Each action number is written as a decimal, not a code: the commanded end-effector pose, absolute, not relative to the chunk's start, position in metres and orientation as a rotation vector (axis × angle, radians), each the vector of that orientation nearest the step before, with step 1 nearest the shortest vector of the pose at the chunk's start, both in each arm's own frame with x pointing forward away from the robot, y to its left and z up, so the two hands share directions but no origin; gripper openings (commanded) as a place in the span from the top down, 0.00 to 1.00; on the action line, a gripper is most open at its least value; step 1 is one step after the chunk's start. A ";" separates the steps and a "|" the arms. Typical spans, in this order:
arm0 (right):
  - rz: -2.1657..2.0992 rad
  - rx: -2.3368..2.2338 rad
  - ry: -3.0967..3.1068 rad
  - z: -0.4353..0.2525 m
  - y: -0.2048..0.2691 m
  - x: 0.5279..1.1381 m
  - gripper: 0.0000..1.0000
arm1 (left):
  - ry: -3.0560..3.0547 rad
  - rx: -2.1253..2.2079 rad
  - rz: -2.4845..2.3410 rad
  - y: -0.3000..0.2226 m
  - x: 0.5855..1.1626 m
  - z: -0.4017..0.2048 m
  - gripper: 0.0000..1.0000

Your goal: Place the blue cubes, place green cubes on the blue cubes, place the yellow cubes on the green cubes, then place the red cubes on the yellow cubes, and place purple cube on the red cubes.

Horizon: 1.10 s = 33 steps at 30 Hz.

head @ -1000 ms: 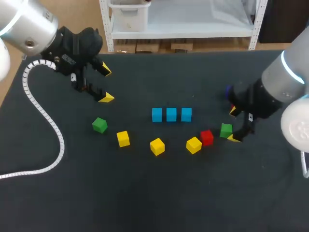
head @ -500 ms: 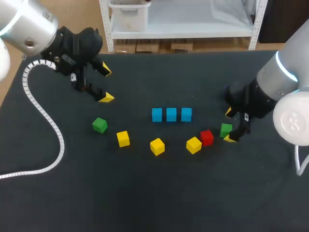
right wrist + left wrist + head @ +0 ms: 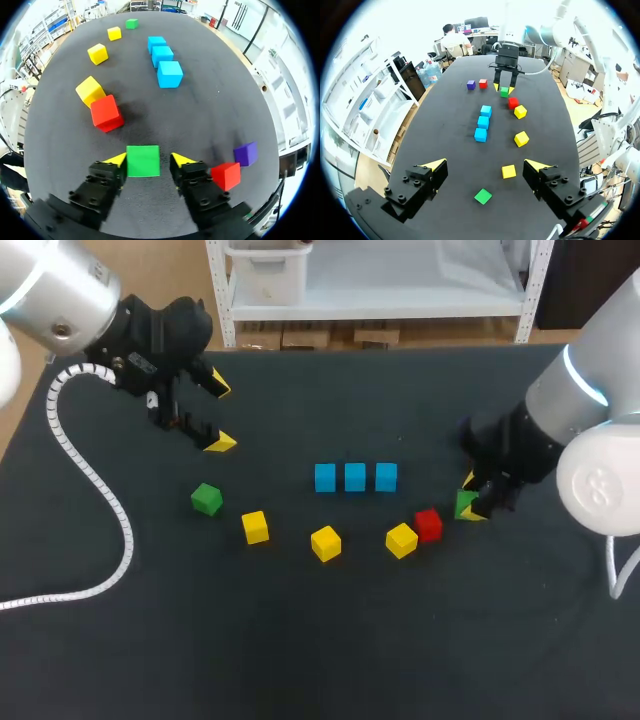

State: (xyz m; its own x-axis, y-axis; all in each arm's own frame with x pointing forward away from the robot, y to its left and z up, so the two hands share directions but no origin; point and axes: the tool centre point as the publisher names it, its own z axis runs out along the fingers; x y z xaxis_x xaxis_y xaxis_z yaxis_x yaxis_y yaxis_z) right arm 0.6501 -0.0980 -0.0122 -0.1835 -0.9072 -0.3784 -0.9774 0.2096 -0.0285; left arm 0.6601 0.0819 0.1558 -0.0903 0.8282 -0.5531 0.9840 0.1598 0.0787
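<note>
**Right end effector straddles a green cube, not yet clamped**

The right end effector (image 3: 147, 160) sits low over the bench (image 3: 210, 115), its fingers partly open around a green cube (image 3: 143, 161). One tip is close against the cube's side and the other is just clear.

Ahead lie a red cube (image 3: 106, 113) and, just beside it, a yellow cube (image 3: 90, 90). Further ahead are the blue cubes (image 3: 170, 74), three in a row.

A second red cube (image 3: 226, 176) and a purple cube (image 3: 245, 153) lie beside one finger.

The left end effector (image 3: 486, 164) hangs wide open and empty, with a second green cube (image 3: 483, 196) below its gap.

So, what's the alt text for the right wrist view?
The right gripper straddles a green cube with open fingers. Ahead lie a red cube, a yellow cube and three blue cubes in a row; a purple cube sits beside the gripper.
</note>
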 end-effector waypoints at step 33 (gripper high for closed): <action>0.251 -1.938 2.016 0.047 -0.001 0.708 1.00 | 1.965 1.717 -0.436 0.082 0.661 0.156 0.00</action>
